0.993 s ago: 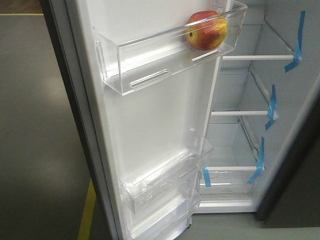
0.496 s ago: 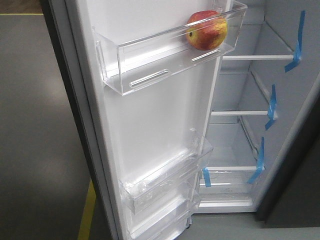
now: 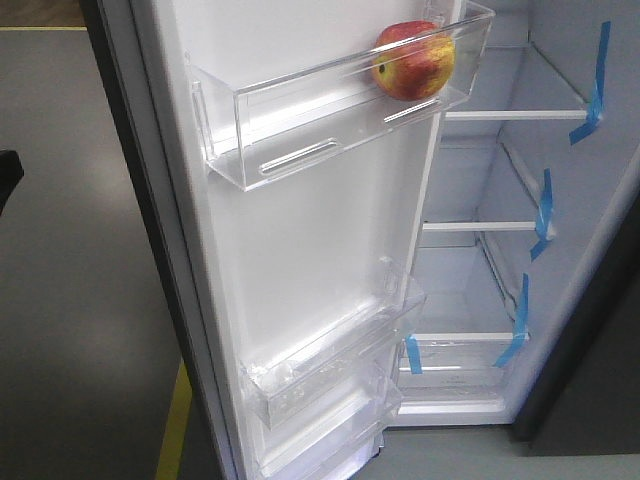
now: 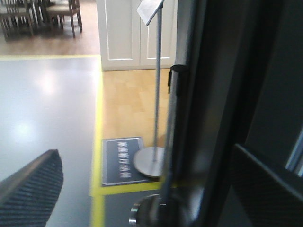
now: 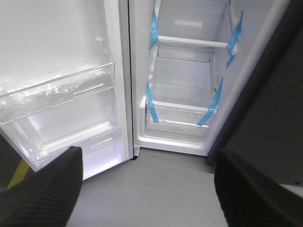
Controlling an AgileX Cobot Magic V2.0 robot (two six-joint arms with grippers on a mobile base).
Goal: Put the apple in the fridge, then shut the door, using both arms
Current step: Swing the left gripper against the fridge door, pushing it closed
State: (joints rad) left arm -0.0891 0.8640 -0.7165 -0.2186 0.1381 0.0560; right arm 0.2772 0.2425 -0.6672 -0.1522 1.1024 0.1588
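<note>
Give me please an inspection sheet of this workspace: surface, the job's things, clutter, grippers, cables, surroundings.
Surface: grey floor with a yellow line.
Job's things: apple sits in the top door bin; door stands open; fridge shelves bare, with blue tape strips.
Clutter: nothing seen.
Grippers: left gripper has its jaws apart, clear of the door's edge; right gripper has its jaws apart, holding nothing.
Cables: nothing seen.
Surroundings: sign stand, floor mat, chairs, white cabinet doors.
</note>
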